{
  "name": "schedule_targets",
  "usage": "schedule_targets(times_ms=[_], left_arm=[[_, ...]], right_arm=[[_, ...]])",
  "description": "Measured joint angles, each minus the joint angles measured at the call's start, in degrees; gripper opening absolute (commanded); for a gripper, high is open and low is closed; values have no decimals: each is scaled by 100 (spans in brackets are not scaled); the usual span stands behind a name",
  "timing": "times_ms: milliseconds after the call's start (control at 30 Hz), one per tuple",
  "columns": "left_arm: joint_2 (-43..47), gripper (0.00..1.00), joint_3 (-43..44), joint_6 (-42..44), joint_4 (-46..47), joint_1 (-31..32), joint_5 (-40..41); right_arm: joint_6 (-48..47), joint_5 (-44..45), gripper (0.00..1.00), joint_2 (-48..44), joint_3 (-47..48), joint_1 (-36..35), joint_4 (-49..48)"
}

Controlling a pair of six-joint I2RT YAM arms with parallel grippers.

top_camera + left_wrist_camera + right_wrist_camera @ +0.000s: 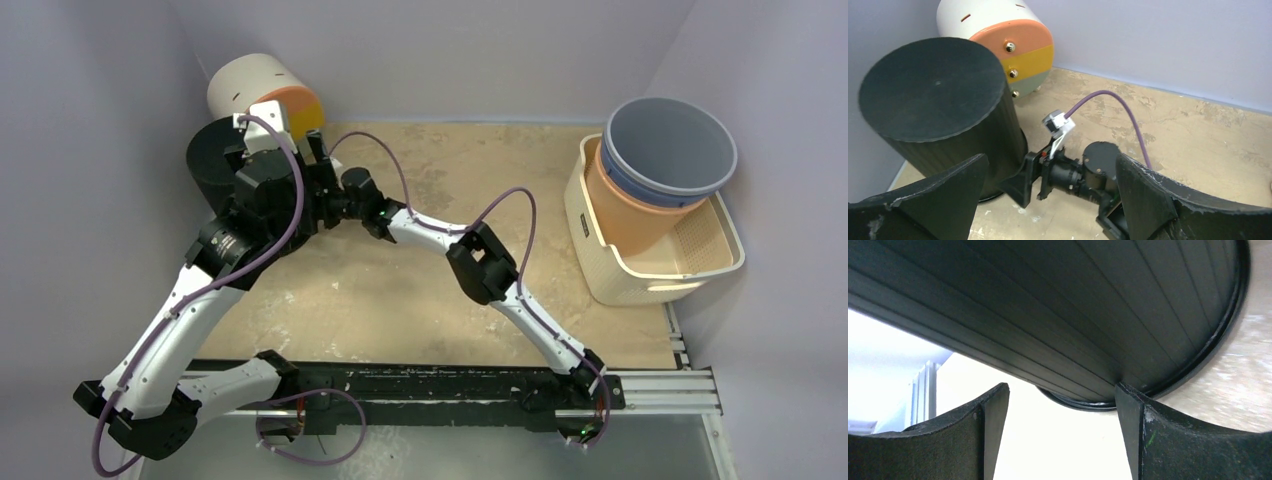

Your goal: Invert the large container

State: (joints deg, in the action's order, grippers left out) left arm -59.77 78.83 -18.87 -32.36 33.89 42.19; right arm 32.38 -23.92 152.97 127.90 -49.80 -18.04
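Black container (933,90) stands rim-down; right fingers (1135,430), spread with one against its rim, could drag or tip it into the white canister (983,20) if withdrawn carelessly; left fingers (948,195) spread, empty.

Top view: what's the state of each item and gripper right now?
black container: upside down, closed base up, rim on table.
white drum: lying on its side.
blue bucket: nested in orange bucket, tilted in basket.
left gripper: open, empty.
right gripper: open, beside black container rim.

No readable text, labels, brands or numbers appear on anything in these views.
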Motion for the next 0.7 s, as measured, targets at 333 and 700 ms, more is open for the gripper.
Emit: schedule_targets(times_ms=[333, 700], left_arm=[[0, 94, -74, 4, 63, 0, 0], [-254, 94, -129, 7, 142, 0, -203]], right_arm=[[-13, -678, 81, 398, 525, -188, -103], [-223, -247, 94, -903, -2264, -17, -831]])
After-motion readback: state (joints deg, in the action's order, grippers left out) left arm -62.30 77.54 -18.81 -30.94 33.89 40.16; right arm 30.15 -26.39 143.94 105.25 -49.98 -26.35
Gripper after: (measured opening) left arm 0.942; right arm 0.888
